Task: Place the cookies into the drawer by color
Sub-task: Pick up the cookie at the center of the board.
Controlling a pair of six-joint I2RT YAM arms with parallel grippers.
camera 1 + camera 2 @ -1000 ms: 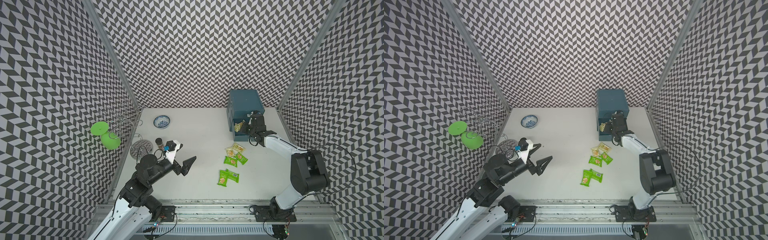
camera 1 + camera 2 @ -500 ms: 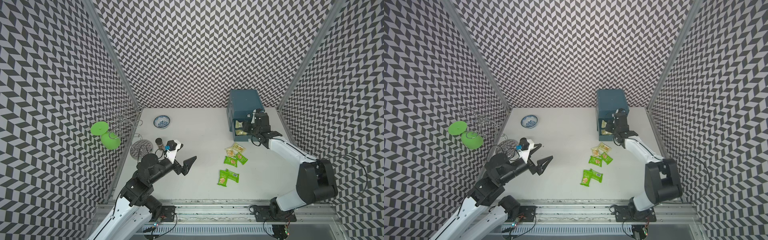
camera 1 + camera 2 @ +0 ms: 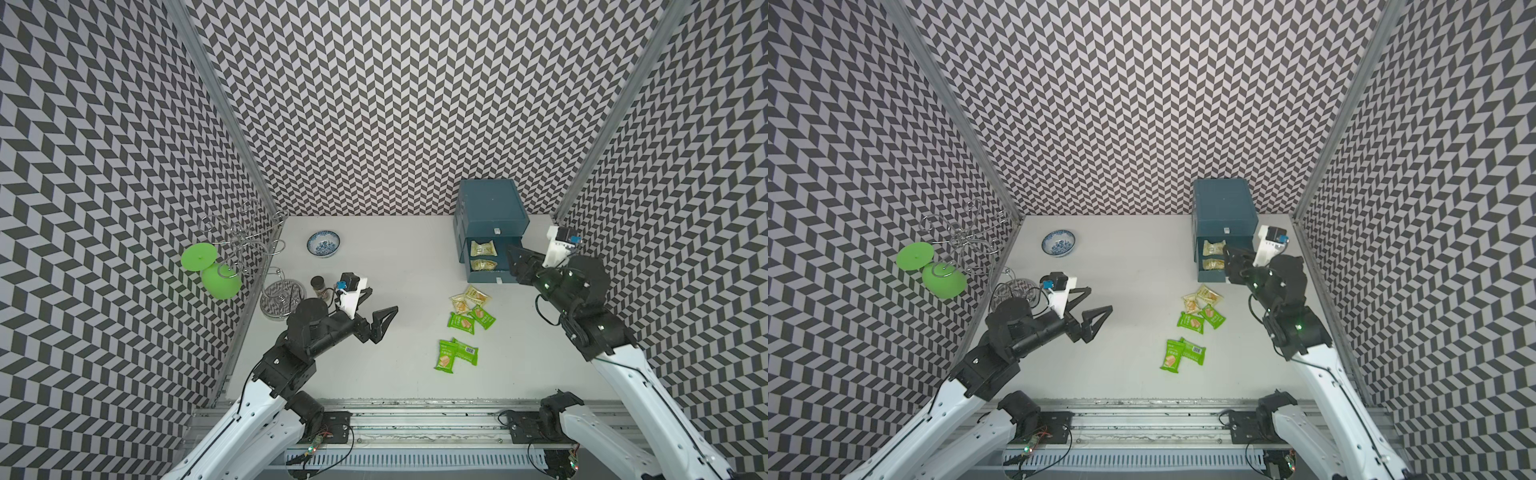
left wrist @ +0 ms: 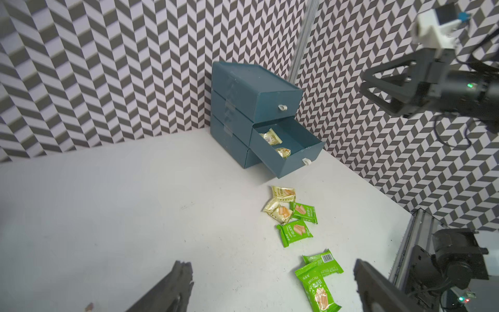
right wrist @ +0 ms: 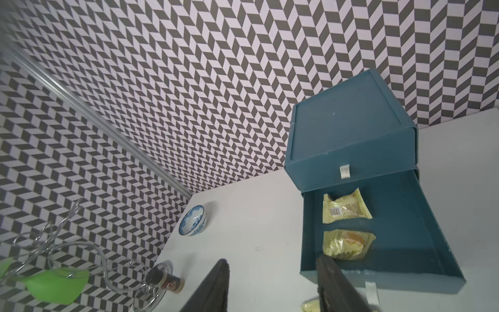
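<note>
The blue drawer unit (image 3: 490, 208) stands at the back right with its middle drawer (image 5: 307, 229) pulled out. Two pale yellow cookies (image 5: 345, 210) (image 5: 347, 243) lie inside it. Two more yellow packets (image 3: 476, 296) and several green ones (image 3: 460, 323) (image 3: 446, 356) lie on the table in front. My right gripper (image 3: 514, 262) (image 5: 272, 262) hovers open and empty just beside the drawer's front. My left gripper (image 3: 381, 300) (image 4: 271, 270) is wide open and empty above the table, left of the green packets (image 4: 320, 286).
A blue-patterned bowl (image 3: 323, 243) sits at the back left. A small brown spice jar (image 3: 320, 286) stands beside the base of a wire stand (image 3: 281, 298), which carries green discs (image 3: 198, 257) against the left wall.
My right gripper let go of a yellow packet into the drawer, opened, and drew back to the right of it. The left arm has barely moved.
</note>
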